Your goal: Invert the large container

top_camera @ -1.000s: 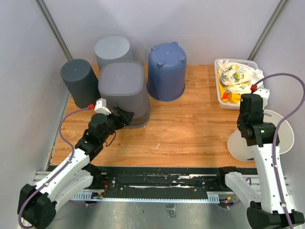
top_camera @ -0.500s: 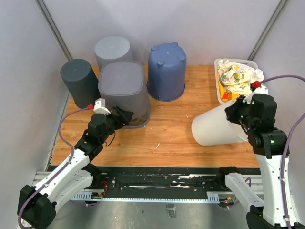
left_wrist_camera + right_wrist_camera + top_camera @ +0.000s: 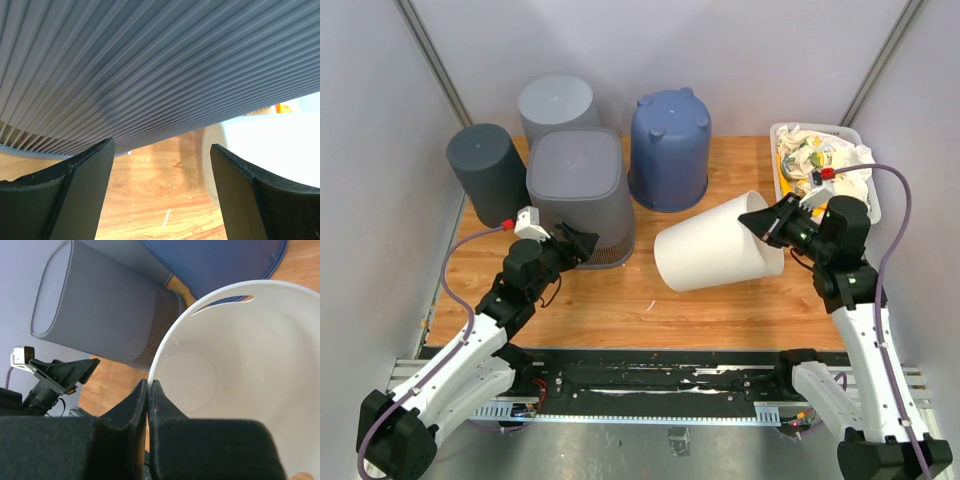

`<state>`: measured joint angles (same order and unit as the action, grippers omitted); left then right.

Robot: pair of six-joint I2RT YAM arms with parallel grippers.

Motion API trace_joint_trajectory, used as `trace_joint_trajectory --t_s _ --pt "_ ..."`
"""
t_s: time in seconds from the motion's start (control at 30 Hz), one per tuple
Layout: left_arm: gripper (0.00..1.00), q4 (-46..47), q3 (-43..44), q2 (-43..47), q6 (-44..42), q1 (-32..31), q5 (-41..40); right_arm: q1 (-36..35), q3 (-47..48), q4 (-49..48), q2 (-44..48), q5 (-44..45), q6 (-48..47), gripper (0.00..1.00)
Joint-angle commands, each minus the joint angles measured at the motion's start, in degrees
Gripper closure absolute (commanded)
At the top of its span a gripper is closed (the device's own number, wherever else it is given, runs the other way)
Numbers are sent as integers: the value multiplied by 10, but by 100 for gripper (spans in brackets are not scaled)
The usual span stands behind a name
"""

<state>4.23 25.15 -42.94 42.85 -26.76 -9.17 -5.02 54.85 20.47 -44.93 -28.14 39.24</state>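
A wooden desk [image 3: 700, 310] carries the large white container [image 3: 715, 245], tipped on its side near the middle, seemingly mid-flip. The right arm [image 3: 850, 290] has its jaws pinching the rim; next, setting the container down on its side. The left arm [image 3: 510, 290] waits with jaws spread beside a ribbed grey bin [image 3: 575, 185].

The large container [image 3: 715, 255] is tipped on its side over the middle of the counter [image 3: 650, 310], mouth to the right. Left of it stands a ribbed bin [image 3: 578, 190], with a round bin [image 3: 556, 105] behind and a dark bin [image 3: 485, 170] at its left. A footed tub [image 3: 670, 145] stands behind the container, and a filled tray [image 3: 780, 190] sits at the right rear.
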Motion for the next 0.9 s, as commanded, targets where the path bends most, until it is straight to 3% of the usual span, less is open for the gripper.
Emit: trace_joint_trajectory --t_s 0.0,0.33,0.63,0.87 --pt "18 18 -9 13 -7 -1 -6 0 -40 -156 3 -74 76 99" --pt "18 63 -35 45 3 0 25 -2 -149 -291 -30 -122 135 99" --pt "19 105 -57 100 63 -1 128 -2 -146 -170 -19 -52 41 98" --pt "19 133 -78 86 93 -14 147 -3 -138 -89 -25 9 -16 85"
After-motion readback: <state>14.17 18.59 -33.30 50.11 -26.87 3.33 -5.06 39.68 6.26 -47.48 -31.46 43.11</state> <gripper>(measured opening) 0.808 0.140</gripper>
